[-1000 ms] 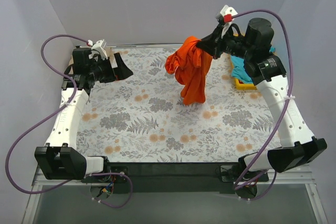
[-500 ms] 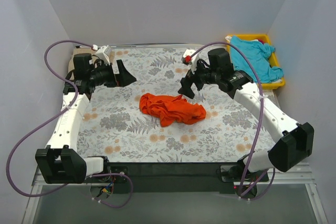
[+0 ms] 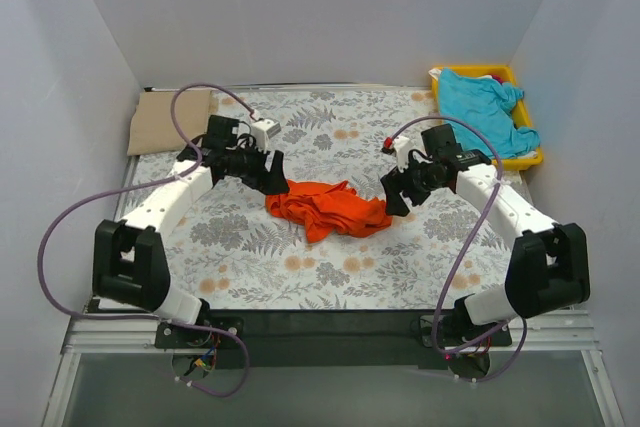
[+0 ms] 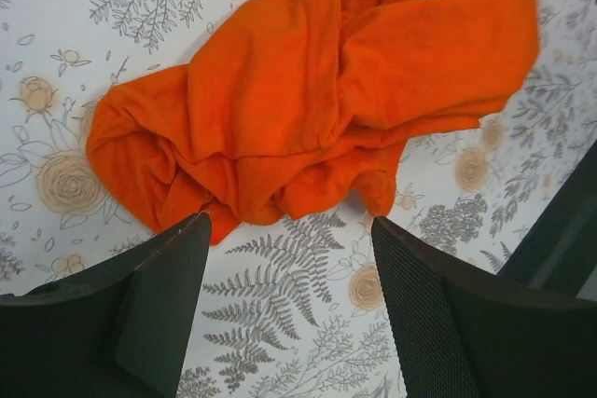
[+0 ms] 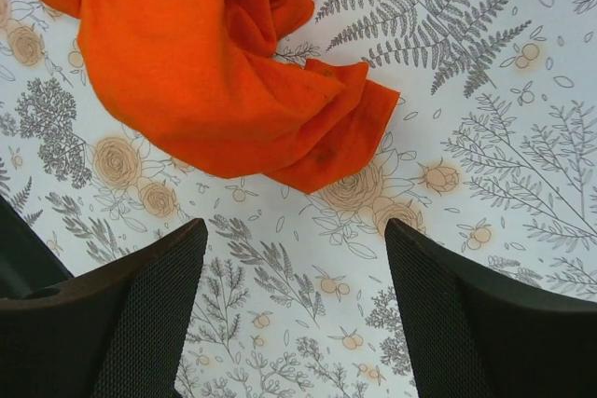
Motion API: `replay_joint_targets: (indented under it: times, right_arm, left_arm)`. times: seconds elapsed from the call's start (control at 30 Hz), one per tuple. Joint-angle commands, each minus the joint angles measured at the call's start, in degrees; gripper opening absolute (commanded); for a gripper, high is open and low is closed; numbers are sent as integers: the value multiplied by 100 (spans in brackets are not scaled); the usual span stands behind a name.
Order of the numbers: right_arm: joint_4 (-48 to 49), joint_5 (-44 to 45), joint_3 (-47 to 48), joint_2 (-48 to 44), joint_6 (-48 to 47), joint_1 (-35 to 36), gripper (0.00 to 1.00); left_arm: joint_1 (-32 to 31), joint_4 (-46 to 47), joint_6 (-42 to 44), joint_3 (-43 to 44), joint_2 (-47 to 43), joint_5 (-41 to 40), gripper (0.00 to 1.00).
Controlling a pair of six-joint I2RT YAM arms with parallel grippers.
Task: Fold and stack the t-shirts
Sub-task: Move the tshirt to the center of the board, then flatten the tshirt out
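Note:
The orange-red t-shirt lies crumpled in a heap on the floral cloth near the table's middle; it also fills the upper part of the left wrist view and the upper left of the right wrist view. My left gripper hovers at the heap's left end, jaws open and empty. At the heap's right end my right gripper is open too, holding nothing. A turquoise t-shirt lies in the yellow tray. A tan piece of cardboard lies flat at the back left.
The yellow tray stands at the back right corner. The grey cloth with fern and flower print covers the table. White walls close in the back and both sides.
The right gripper held the orange-red t-shirt up high, then let it fall onto the cloth and came down beside it. The left arm swung in from the back left to the heap.

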Motion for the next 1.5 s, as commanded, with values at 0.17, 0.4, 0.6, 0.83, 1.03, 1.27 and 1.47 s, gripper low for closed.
replay_joint_targets:
  times: [0.17,0.4,0.6,0.83,1.03,1.27,1.47]
  right_arm:
    - [307,159,42,907,364,-88,60]
    - [509,247,-37,1399,558,-247,51]
    - [684,204,-46,1698,690,-335,44]
    - [694,195,129,1804,769,-422,42]
    - [544,221,428,1514,541,-493,44]
    - [553,81,1052,1600,417,-502,53]
    - [579,-34,1579,2277,611,-467,54]
  left_arm:
    - [-565,173,174,665,1044,-422,52]
    - [-758,261,-45,762,1432,-334,46]
    - [-767,384,-291,928,1695,-413,40]
    - [-767,113,-415,1043,1994,-272,19]
    - [-477,-178,-301,903,1275,-456,0]
    - [252,-494,42,1069,132,-456,0]
    - [498,-671,262,1114,-106,-721,0]
